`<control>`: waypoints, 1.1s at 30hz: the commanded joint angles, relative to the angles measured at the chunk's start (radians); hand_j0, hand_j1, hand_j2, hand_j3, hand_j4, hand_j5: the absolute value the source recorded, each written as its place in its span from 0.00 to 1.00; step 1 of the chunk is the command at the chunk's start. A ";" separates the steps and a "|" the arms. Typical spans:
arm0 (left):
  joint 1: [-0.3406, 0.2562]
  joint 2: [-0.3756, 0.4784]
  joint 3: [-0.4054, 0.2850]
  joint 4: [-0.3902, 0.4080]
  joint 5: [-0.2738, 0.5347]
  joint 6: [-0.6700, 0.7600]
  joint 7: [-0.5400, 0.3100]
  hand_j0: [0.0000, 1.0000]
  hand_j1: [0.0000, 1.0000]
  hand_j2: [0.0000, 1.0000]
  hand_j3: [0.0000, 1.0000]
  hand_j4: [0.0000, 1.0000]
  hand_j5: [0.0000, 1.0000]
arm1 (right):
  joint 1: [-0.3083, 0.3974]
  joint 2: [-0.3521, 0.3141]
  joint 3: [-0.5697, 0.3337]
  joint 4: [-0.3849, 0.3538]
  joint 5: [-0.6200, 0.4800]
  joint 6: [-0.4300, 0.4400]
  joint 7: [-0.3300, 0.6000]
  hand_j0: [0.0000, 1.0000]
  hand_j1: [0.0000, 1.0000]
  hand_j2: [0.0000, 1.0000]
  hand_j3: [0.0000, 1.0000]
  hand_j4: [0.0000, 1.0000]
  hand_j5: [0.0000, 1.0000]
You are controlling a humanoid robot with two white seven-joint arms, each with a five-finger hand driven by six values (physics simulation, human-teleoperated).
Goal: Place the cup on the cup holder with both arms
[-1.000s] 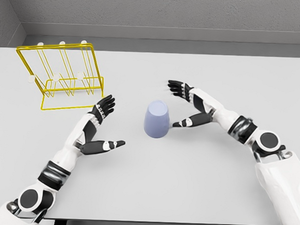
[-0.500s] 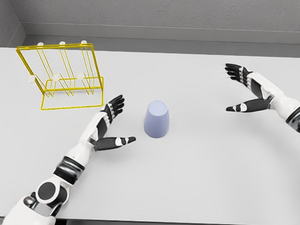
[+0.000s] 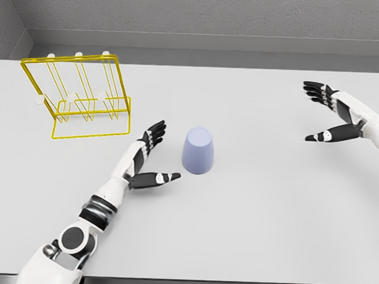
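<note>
A pale blue cup (image 3: 198, 151) stands upside down on the white table (image 3: 249, 206), near the middle. A yellow wire cup holder (image 3: 78, 96) with white-tipped pegs stands at the table's back left. My left hand (image 3: 156, 154) is open just left of the cup, fingers spread, a small gap short of touching it. Far to the right, near the table's edge, my right hand (image 3: 322, 113) is open and holds nothing.
A grey wall (image 3: 200, 18) runs behind the table's far edge. The table's front edge lies close below my left arm's shoulder (image 3: 74, 239).
My left hand has moved right, closer to the cup. My right hand has pulled away from the cup to the far right. The cup has not moved.
</note>
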 commanded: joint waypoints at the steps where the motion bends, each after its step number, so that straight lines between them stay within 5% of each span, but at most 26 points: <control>1: -0.002 -0.009 -0.003 0.000 -0.002 -0.001 -0.001 1.00 1.00 1.00 1.00 1.00 1.00 | 0.000 -0.026 0.000 0.000 -0.006 0.004 0.000 1.00 1.00 1.00 1.00 1.00 1.00; 21: -0.041 -0.078 -0.011 0.041 -0.091 0.006 -0.001 1.00 1.00 1.00 1.00 1.00 1.00 | 0.028 -0.065 -0.029 -0.011 -0.007 0.004 0.000 1.00 1.00 1.00 1.00 1.00 1.00; 27: -0.041 -0.084 -0.011 0.043 -0.094 0.007 0.001 1.00 1.00 1.00 1.00 1.00 1.00 | 0.043 -0.064 -0.027 -0.103 -0.009 -0.005 0.000 1.00 1.00 1.00 1.00 1.00 1.00; 33: -0.043 -0.096 -0.013 0.041 -0.094 0.022 0.001 1.00 1.00 1.00 1.00 1.00 1.00 | 0.038 -0.035 0.040 -0.095 -0.016 -0.001 0.000 1.00 1.00 1.00 1.00 1.00 1.00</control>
